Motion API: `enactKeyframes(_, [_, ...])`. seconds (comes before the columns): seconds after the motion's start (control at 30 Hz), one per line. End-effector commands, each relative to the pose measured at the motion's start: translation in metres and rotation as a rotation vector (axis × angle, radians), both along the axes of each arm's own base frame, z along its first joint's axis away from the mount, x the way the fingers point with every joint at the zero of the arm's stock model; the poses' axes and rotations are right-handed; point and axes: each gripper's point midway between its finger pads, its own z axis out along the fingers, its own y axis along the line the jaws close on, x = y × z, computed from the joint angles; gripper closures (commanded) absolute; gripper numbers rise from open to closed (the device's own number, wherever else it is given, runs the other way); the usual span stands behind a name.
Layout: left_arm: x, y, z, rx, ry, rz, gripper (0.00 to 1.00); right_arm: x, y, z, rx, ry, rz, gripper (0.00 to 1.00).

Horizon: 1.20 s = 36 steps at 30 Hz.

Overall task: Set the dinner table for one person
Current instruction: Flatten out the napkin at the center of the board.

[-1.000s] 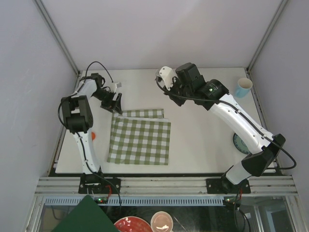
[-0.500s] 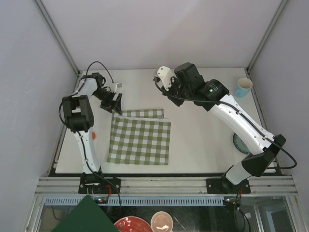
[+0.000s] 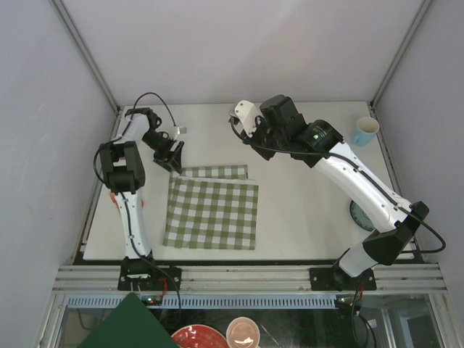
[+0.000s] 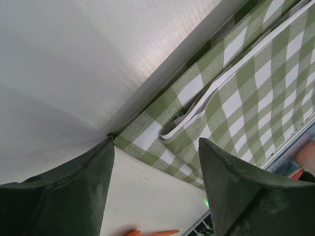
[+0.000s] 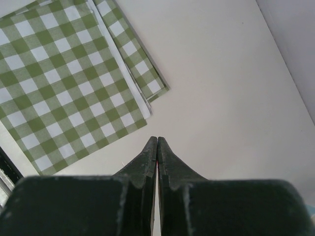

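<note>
Cloth (image 3: 211, 212) has slid slightly right, corner inside the wide left claw (image 4: 155, 145); right claw (image 5: 156, 140) shut; plate (image 3: 355, 214) half-hidden.

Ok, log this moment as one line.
left hand: open, at far-left corner of checked cloth | right hand: shut, empty, over dinner table | checked cloth: folded, flat | blue cup: far-right corner

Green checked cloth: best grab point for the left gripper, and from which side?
Take the green checked cloth at its far-left corner, coming in low from the far left. The folded layers end there and one edge seems slightly lifted. That corner lies just ahead of the open left gripper, in line with the gap between its fingers. I'd pinch all layers together.
</note>
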Motion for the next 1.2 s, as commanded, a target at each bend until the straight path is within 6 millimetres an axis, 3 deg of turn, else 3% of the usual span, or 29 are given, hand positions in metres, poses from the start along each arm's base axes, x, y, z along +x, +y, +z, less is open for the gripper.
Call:
enactKeyframes(0.0, [-0.016,-0.022,0.009,-0.049,0.026,-0.079,0.29,0.001,0.001,0.024,0.038,-0.064,0.004,1.0])
enactKeyframes(0.33, [-0.011,-0.025,0.016,-0.061,-0.012,-0.066,0.46,0.001,-0.001,0.025,0.041,-0.072,0.0,1.0])
enactKeyframes(0.67, [-0.012,-0.029,0.016,-0.083,-0.009,-0.058,0.81,0.001,0.001,0.02,0.04,-0.066,0.0,1.0])
enactKeyframes(0.87, [-0.007,-0.031,0.022,-0.093,-0.036,-0.051,0.94,0.003,0.001,0.011,0.029,-0.055,-0.008,1.0])
enactKeyframes(1.03, [0.003,-0.037,0.038,-0.123,-0.104,-0.02,1.0,0.003,0.003,0.004,0.026,-0.041,-0.009,1.0])
enactKeyframes(1.17, [0.023,-0.045,0.071,-0.158,-0.214,0.018,1.0,0.008,0.003,-0.005,0.031,-0.034,-0.021,1.0])
